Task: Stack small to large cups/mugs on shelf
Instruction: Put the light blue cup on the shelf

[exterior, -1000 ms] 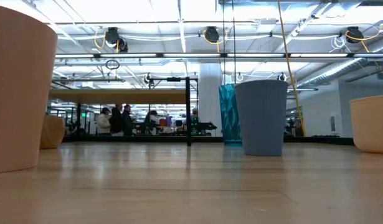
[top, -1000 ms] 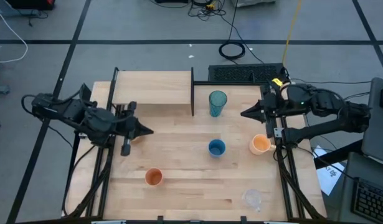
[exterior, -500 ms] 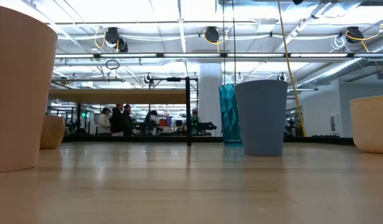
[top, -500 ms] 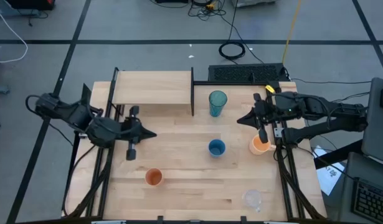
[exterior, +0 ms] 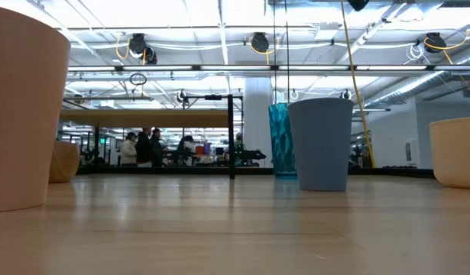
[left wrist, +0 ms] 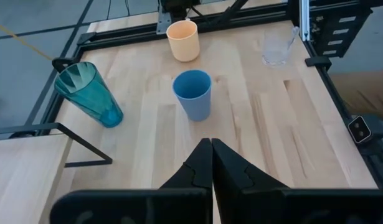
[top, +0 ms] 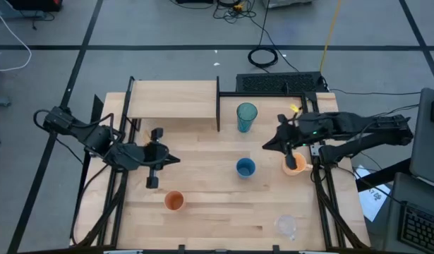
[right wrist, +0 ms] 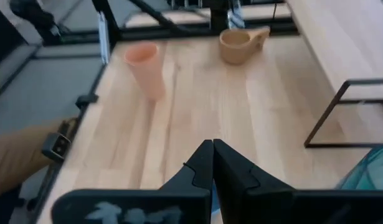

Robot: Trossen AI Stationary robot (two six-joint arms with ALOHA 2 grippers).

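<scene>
A tall teal tumbler (top: 246, 116), a blue cup (top: 245, 168), an orange cup (top: 174, 201), a peach mug (top: 295, 164) and a clear cup (top: 286, 226) stand upright on the tabletop. A tan handled mug (right wrist: 241, 45) stands near the left arm, which hides it in the high view. The shelf (top: 173, 100) lies at the table's far left. My left gripper (top: 176, 159) is shut and empty, above the table, left of the blue cup. My right gripper (top: 264, 146) is shut and empty, between the tumbler and the peach mug.
The shelf's black upright frame (top: 218, 104) stands just left of the teal tumbler. A black keyboard (top: 279, 83) lies beyond the table's far edge. Bare wood lies between the orange cup and the clear cup. People show far off in the room behind the table (exterior: 143, 147).
My left gripper has gone toward the table's near edge and a little toward its middle. My right gripper has gone toward the near edge and a little to the left, closer to the blue cup. Both stay shut. No cup has moved.
</scene>
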